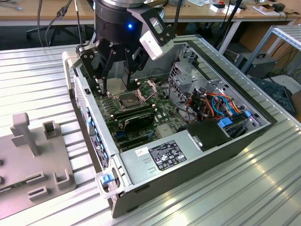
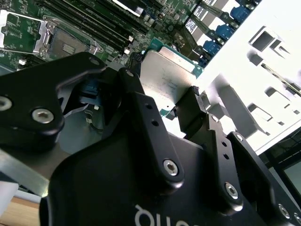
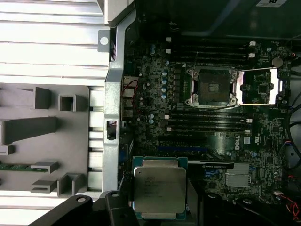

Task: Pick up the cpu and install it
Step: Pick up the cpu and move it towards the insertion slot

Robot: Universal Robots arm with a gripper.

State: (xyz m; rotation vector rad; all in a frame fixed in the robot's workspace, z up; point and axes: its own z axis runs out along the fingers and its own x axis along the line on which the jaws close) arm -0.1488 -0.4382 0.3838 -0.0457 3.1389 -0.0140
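Hanging over the open computer case (image 1: pixel 155 188), the gripper (image 2: pixel 162 84) has its 2 jaws pinching the cpu (image 3: pixel 159 188) by opposite edges. The socket (image 3: pixel 211 87) sits uncovered, well apart from it, with memory slots between.

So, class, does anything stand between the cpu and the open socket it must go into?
Nothing visible does. The gripper holds the cpu above the motherboard, off to one side of the socket. The socket's metal frame is swung open and its bed is bare; only low memory slots lie between.

A lab: open computer case (image 1: pixel 188 178), ribbed metal table (image 1: pixel 265 188), cluttered workbenches (image 1: pixel 47 12).
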